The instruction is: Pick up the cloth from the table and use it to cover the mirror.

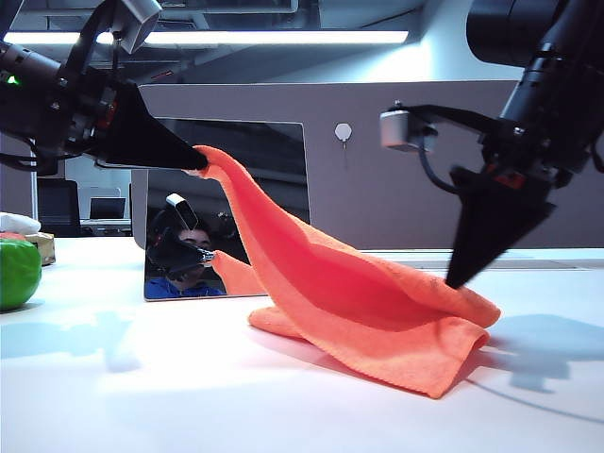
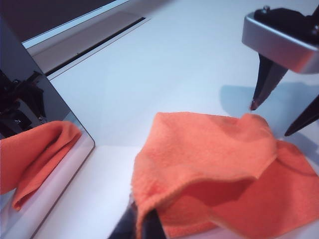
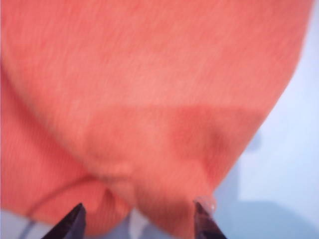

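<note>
Orange cloth hides the left end effector's pinching tips; right end effector gapes above it.

My left gripper tips buried in cloth, mirror partly hidden behind it — right wrist view blurred, green object cropped.

Office backdrop behind a grey-brown partition

The partition spans the far side; a small white hook hangs on it. Above it runs a bright ceiling light strip; left of it stand a dark chair and a monitor.
</note>
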